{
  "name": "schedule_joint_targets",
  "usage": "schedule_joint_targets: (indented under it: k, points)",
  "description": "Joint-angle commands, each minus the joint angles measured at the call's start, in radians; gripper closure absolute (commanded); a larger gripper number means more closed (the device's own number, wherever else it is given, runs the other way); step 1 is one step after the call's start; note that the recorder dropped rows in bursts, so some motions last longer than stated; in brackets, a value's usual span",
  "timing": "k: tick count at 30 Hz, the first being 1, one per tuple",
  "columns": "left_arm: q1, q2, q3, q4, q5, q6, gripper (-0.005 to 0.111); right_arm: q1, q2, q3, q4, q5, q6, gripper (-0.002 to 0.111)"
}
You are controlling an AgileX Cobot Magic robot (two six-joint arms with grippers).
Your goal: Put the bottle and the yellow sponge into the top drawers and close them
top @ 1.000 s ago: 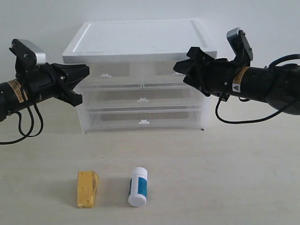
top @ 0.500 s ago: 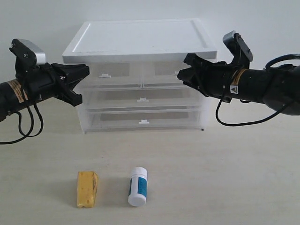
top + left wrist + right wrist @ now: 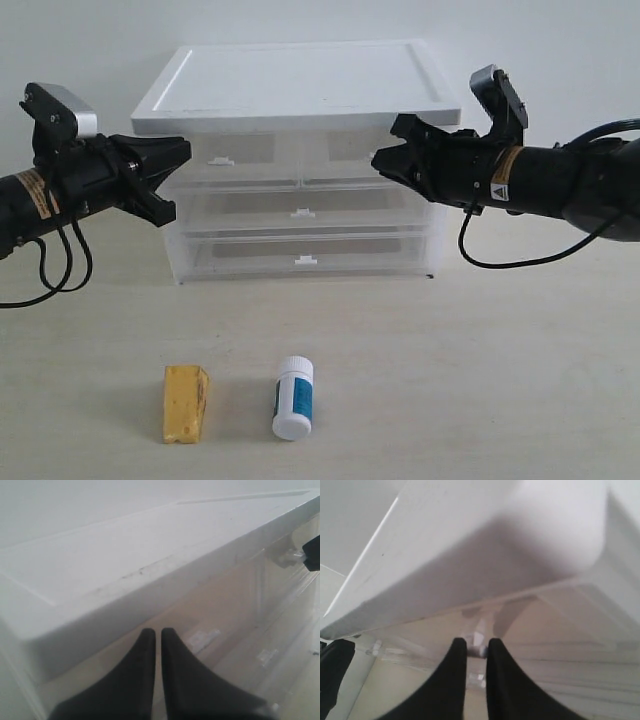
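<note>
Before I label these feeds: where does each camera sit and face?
Exterior: faces the cabinet front-on, past yellow sponge and bottle; both arms show.
Left wrist: left arm, looks past left gripper at cabinet's top edge.
Right wrist: right arm, right gripper on a top drawer's handle.
Shared: cabinet; each wrist view glimpses the other gripper.

Sponge point(image 3: 186, 403) left of bottle point(image 3: 294, 397), both before cabinet point(image 3: 300, 90); 2 top drawers point(image 3: 250, 165) abreast.

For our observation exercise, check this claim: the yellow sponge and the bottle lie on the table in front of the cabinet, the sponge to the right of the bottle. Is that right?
No. The exterior view shows the yellow sponge to the left of the bottle, not the right. Both do lie on the table in front of the cabinet.
</note>
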Motion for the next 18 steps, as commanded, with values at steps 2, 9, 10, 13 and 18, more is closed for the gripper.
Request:
schedule_joint_targets:
  k: [2,9,10,13,18]
  points:
    - [-0.004,0.001,-0.008,-0.006,-0.007,0.001,0.103,-0.003,0.019,-0.026,-0.031,-0.019,0.04,0.108]
    - [-0.004,0.001,-0.008,-0.006,-0.007,0.001,0.103,-0.003,0.019,0.024,-0.051,-0.123,0.05,0.108]
    - [-0.004,0.001,-0.008,-0.006,-0.007,0.001,0.103,-0.003,0.019,0.031,-0.069,-0.138,0.059,0.108]
    - [-0.004,0.001,-0.008,-0.006,-0.007,0.001,0.103,-0.003,0.019,0.041,-0.133,-0.158,0.079,0.108]
    - [-0.004,0.001,-0.008,-0.006,-0.007,0.001,0.103,-0.003,0.017,0.041,-0.223,-0.174,0.114,0.108]
